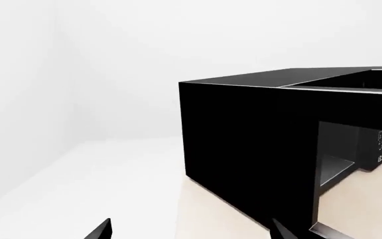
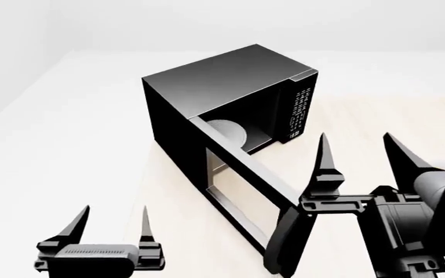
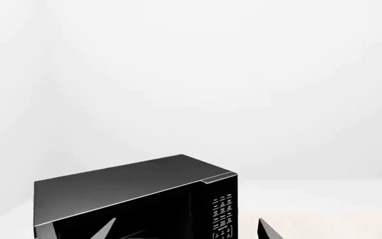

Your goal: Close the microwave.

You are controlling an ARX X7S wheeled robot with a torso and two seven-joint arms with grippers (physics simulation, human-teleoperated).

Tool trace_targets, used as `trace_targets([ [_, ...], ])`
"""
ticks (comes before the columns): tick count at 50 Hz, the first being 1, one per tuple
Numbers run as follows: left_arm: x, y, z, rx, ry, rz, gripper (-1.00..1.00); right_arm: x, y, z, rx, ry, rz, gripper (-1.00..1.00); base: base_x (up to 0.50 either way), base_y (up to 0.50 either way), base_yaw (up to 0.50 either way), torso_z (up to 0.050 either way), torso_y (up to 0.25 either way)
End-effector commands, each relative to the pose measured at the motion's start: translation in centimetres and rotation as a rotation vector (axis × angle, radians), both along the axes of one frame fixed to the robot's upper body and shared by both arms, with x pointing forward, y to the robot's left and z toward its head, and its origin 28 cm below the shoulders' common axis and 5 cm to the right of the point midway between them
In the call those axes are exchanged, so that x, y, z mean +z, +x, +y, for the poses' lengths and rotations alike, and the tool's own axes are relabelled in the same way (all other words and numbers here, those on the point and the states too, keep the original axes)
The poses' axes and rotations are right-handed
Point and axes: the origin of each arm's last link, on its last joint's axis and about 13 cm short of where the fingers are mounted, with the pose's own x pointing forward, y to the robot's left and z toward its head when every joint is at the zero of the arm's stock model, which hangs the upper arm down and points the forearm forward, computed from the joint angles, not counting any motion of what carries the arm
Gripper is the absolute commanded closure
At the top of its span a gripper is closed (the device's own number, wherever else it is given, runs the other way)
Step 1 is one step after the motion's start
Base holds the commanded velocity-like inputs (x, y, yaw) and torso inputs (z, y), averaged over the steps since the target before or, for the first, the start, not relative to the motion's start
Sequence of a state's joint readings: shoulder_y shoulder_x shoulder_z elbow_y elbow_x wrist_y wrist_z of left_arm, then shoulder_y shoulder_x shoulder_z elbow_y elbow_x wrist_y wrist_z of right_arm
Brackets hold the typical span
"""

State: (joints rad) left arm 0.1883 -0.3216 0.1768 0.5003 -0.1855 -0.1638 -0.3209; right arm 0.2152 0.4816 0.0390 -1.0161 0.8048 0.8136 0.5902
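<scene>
- One microwave [image 2: 207, 87] stands on the pale table [image 2: 361, 127], its black body at about 12 o'clock from the robot in the head view.
- It has one door [image 2: 242, 191], swung wide open and reaching toward 6 o'clock, its free edge close to the robot; the window frame shows as a lighter rectangle.
- One curved black handle [image 2: 284, 243] sits at the door's near end, just beside the right arm's wrist at about 5 o'clock.
- One white turntable plate [image 2: 226, 132] lies inside the open cavity.
- One keypad panel [image 2: 298, 113] with white markings faces about 3 o'clock of the cavity; the right wrist view shows the same panel [image 3: 223, 219].
- Two grippers are in view.
- The left gripper [image 2: 110, 223] hovers at about 7 o'clock, off the table's pale part, its two pointed fingers spread apart and holding nothing.
- The right gripper [image 2: 361, 153] hovers at about 4 o'clock, beside the door's inner face, its two fingers likewise spread apart with nothing between them.
- In the left wrist view the microwave's dark side fills the middle, with the cavity opening seen beyond its edge.
- Neither gripper touches the microwave as far as the views show.
</scene>
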Motion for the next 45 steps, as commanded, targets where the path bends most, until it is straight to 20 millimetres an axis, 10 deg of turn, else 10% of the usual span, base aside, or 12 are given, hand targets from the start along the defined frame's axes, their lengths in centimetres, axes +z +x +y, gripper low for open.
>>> trace_targets([
  [1,0.2,-0.2,0.2,0.007,0.0,-0.007,-1.0,0.0,-0.1,0.0,-0.017,-0.011,-0.008,-1.0,0.02,0.0,0.0,0.0,0.0],
  [45,0.5,-1.1,3.0,0.148,0.009,-0.008,-1.0,0.8,0.4,6.5,0.273,-0.015,0.034,-1.0,0.0,0.0,0.0,0.0,0.0],
])
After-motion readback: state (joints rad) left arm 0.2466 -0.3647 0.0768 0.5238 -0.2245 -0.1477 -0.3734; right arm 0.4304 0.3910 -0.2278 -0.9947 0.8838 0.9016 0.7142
